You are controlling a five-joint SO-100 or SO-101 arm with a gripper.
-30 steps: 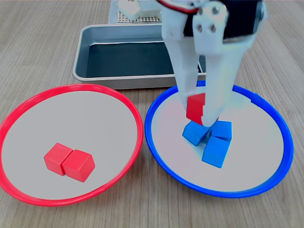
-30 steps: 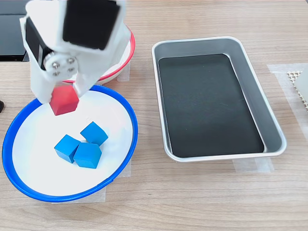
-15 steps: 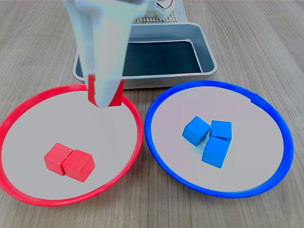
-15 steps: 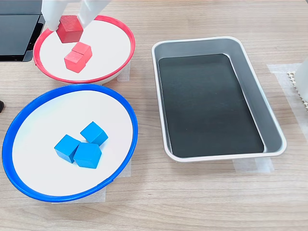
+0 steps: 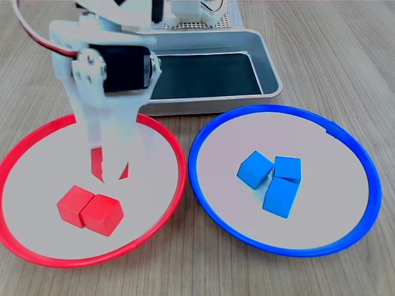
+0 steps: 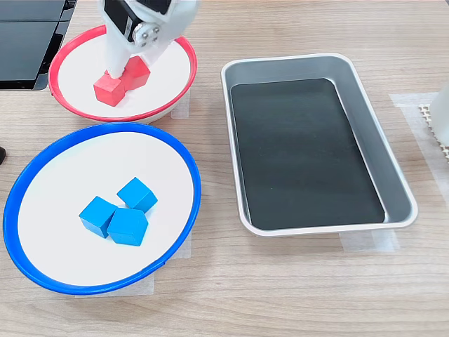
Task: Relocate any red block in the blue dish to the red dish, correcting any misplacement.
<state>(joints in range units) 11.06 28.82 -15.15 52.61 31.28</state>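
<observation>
Gripper point(image 5: 110, 168) holds red block point(image 6: 137, 73) inside red dish point(image 5: 162, 132).

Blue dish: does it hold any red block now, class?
No. The blue dish holds only three blue blocks; the gripper is over the red dish.

Table point(image 5: 345, 55): wood-grain, matt. Rectangular tray point(image 6: 393, 168): brushed metal, dull sheen, dark matt floor. Red dish point(image 5: 37, 139) and blue dish point(image 5: 364, 160): glossy rims, matt grey insides. Arm shell point(image 5: 99, 117): smooth white plastic.
</observation>
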